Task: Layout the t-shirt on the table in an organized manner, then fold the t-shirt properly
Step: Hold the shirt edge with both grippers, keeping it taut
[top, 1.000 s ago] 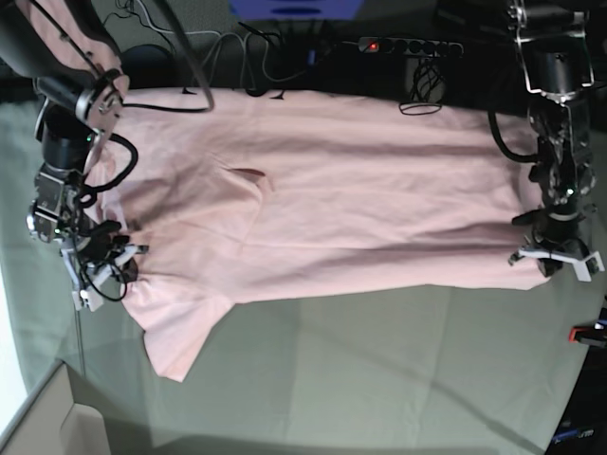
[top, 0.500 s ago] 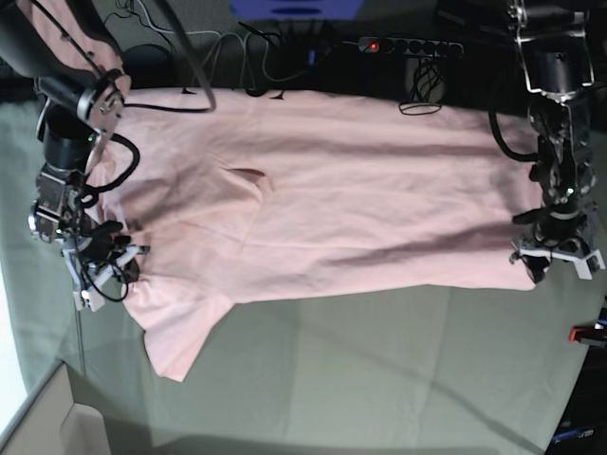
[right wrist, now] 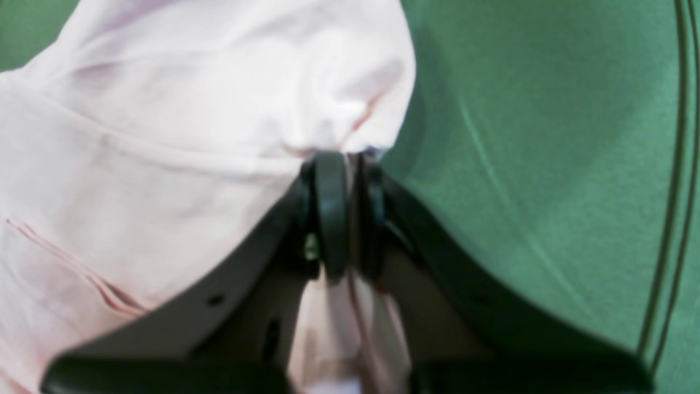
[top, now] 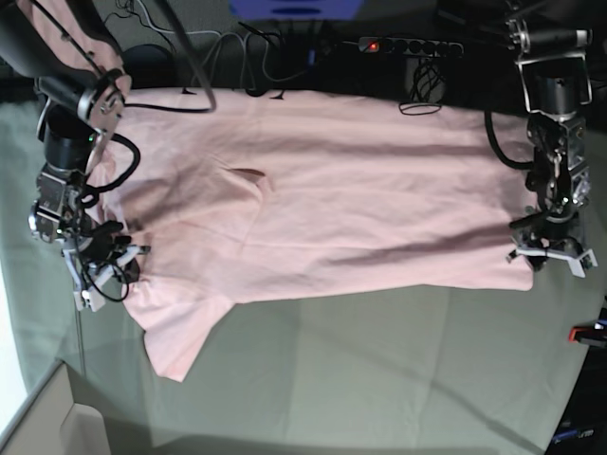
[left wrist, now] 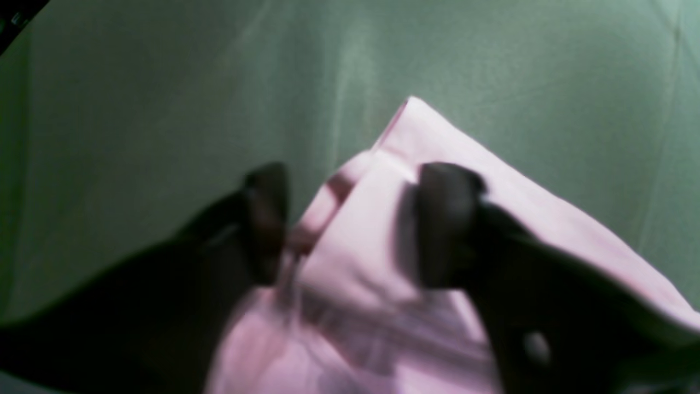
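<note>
Most of the base view is taken by the desk (top: 379, 370), its pale grey-green cover creased, with the t-shirt (top: 322, 218) stretched flat across the upper middle of the frame. One sleeve (top: 180, 332) sticks out toward the lower left, and a small fold shows near the collar area at centre left.

Both arms stand at the shirt's ends. At the left of the frame the right hand (top: 95, 256) pinches the shirt's edge; the right wrist view shows its two dark fingers (right wrist: 331, 213) pressed together on a gathered ridge of pink cloth. At the right of the frame the left hand (top: 550, 254) sits over the hem corner; in the left wrist view its fingers (left wrist: 448, 224) stand apart, one resting on a folded pink corner, the other beside it, the cloth not clamped.

Behind the desk, along the top edge, lie a power strip (top: 408, 45) with a red light and loose black cables (top: 256, 57). A red clamp (top: 586, 332) sits at the right edge.
</note>
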Motion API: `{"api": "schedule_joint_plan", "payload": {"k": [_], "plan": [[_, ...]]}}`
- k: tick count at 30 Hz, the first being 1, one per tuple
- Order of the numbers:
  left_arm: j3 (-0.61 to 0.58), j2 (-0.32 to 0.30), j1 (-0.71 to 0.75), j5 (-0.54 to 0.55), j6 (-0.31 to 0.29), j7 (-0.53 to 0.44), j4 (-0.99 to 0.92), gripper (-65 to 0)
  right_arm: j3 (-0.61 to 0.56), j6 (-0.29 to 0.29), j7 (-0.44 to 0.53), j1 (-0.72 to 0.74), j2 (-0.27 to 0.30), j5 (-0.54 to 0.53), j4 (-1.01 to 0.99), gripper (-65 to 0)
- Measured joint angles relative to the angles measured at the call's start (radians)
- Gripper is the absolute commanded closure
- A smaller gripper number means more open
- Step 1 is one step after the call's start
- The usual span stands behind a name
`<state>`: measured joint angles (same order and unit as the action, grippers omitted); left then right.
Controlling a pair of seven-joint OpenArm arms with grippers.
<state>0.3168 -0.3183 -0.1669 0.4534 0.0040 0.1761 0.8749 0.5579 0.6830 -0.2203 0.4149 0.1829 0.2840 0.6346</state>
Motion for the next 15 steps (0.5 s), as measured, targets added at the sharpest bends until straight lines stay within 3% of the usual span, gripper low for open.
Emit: {"api": "schedule_joint_plan", "payload": {"k": [3,15], "plan": [[0.000,0.000,-0.002,0.000,0.000,0.000,-0.002,-0.5,0.000,0.000,0.000,0.000,0.000,0.000,0.000,-3.0],[0.002,0.000,0.026,0.002,-0.001,0.003,0.083,0.0,0.003,0.000,-0.001,0.000,0.000,0.000,0.000,-2.9]]}}
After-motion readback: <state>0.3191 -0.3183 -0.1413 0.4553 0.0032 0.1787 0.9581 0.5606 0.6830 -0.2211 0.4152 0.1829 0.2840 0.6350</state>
